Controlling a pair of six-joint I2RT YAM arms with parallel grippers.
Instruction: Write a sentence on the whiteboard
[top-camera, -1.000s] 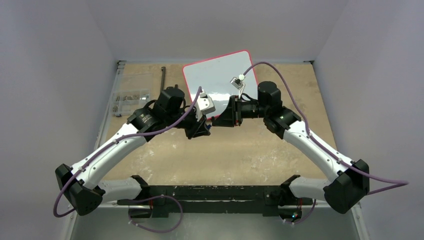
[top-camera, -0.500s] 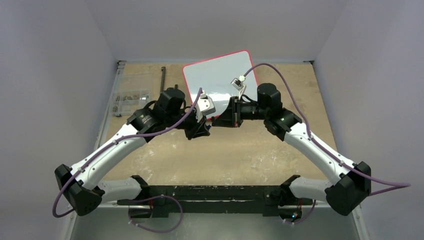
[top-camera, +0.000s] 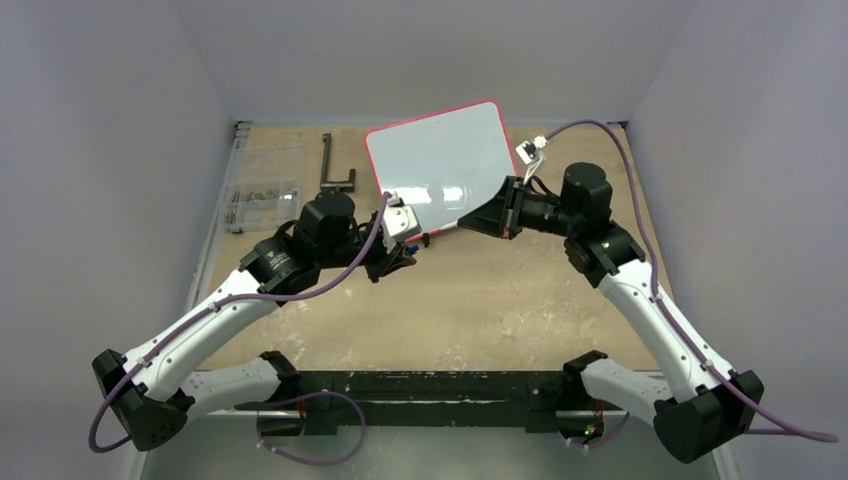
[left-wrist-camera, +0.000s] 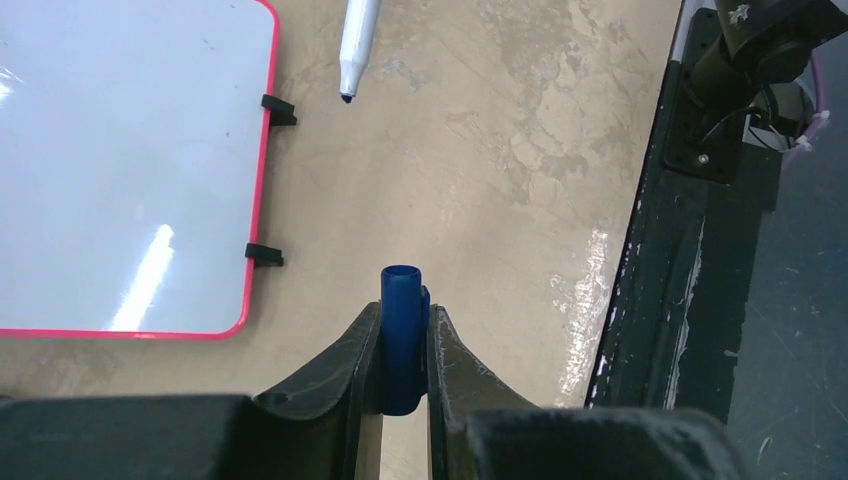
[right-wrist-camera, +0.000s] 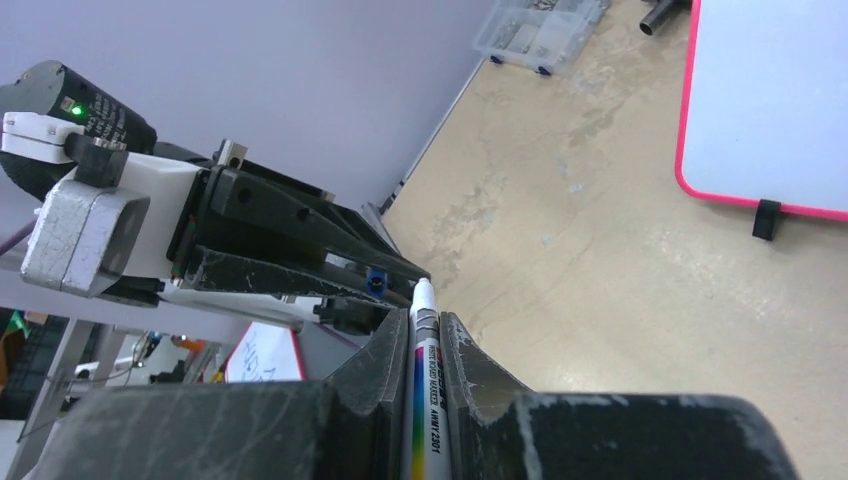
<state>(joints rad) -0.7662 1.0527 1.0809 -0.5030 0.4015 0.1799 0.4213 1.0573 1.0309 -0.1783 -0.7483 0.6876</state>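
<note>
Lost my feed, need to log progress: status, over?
Left gripper shut on blue cap. Right gripper shut on uncapped marker. Whiteboard blank, no sentence yet. Nothing between marker tip and board.

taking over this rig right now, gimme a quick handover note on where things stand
The left gripper is shut on the blue cap, off the near edge of the board.
The right gripper is shut on the marker. The marker is uncapped, its tip over bare table and not touching the board.
The whiteboard lies askew at the far middle of the table, its surface blank.
Done: marker in hand, cap off.
Left: bring the tip to the whiteboard and write the whole sentence. No letters are on it yet.
</note>
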